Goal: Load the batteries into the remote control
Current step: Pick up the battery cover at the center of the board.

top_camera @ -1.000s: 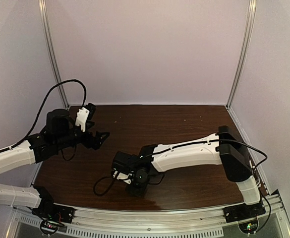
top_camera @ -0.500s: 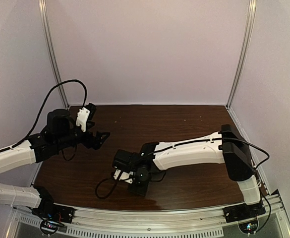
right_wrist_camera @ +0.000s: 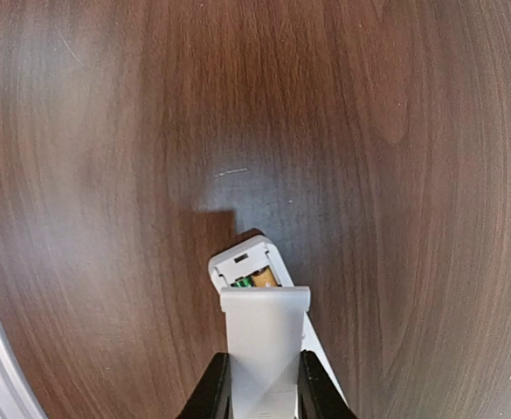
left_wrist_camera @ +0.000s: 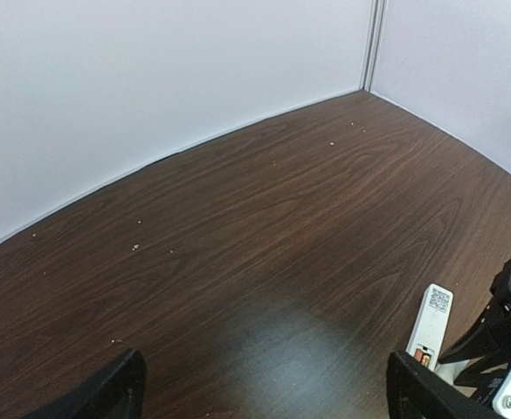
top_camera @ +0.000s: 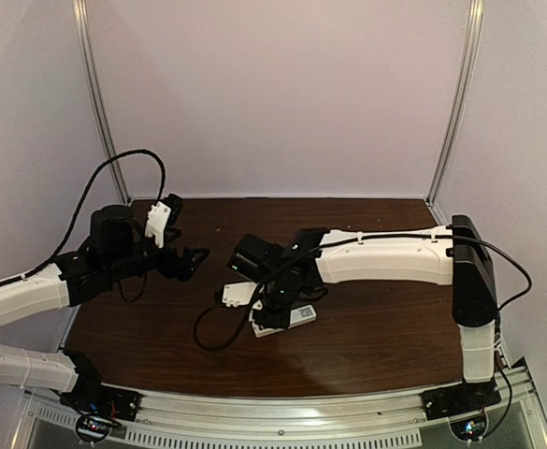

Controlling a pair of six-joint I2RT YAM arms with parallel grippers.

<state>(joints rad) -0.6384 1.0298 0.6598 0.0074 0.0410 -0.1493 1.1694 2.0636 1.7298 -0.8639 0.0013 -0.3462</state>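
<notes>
Narrowly parted, right hand [right_wrist_camera: 263,371] pinching cover plate [right_wrist_camera: 265,321]

The far half of the worktop [top_camera: 348,220] lies bare across its whole width, and so does the near right part. The right arm [top_camera: 385,260] bars the middle, stretching from the right edge to the centre. Its tool [right_wrist_camera: 264,388] is clamped on the cover plate [right_wrist_camera: 264,336], just over the remote control [top_camera: 295,317]. A black cable loop [top_camera: 198,335] hangs left of the remote control. The left tool [left_wrist_camera: 264,375], jaws wide, hovers at the left, with bare wood between it and the remote control.
</notes>
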